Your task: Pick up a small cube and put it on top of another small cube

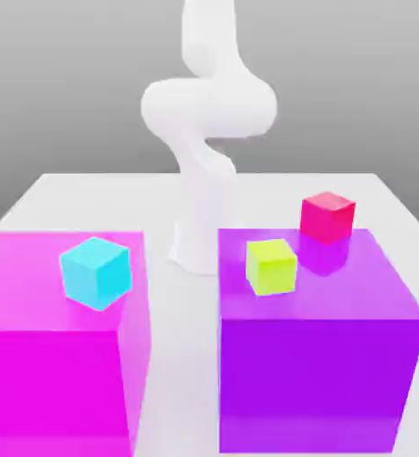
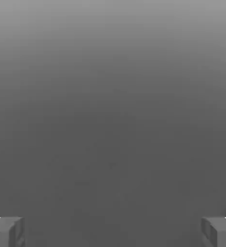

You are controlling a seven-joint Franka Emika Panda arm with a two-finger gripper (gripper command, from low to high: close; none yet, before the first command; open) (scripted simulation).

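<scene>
Three small cubes sit in the exterior view. A cyan cube (image 1: 96, 272) rests on top of a large magenta block (image 1: 61, 375) at the exterior view's left. A yellow-green cube (image 1: 272, 266) and a red cube (image 1: 327, 216) rest on a large purple block (image 1: 320, 375) at the exterior view's right, the red one farther back. In the hand view my gripper (image 2: 113, 230) is open, its two grey fingertips (image 2: 6, 231) far apart with nothing between them, against plain grey background.
The white arm (image 1: 204, 134) rises from its base between and behind the two large blocks on a white table (image 1: 172, 393). A narrow gap of table separates the blocks.
</scene>
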